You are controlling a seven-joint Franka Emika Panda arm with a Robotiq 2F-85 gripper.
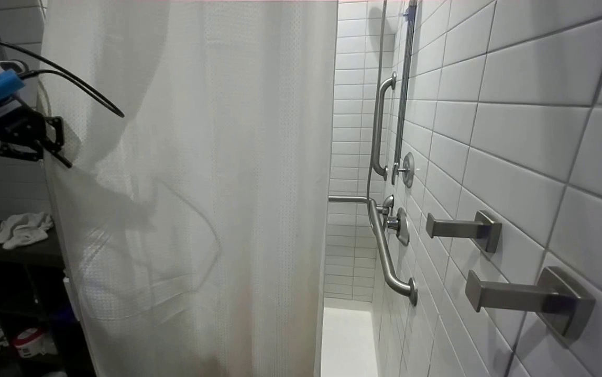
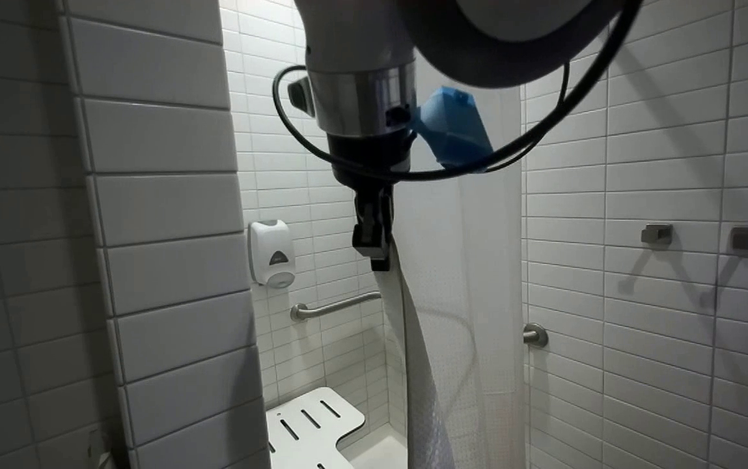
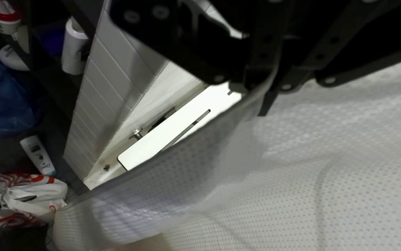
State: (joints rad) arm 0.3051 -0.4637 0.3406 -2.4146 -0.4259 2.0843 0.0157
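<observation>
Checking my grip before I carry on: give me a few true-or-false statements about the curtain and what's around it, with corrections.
1. The fingers are closed on the shower curtain. True.
2. The fingers hold the shower curtain in the middle of its width. False: they grip it at a side edge.
3. The white dispenser is mounted higher than the grab bar near it. True.
4. Only one metal holder is in view. False: two metal holders show in both exterior views.
5. A white cloth lies on the dark shelf unit. True.
6. The slotted seat is black. False: the slotted seat is white.
</observation>
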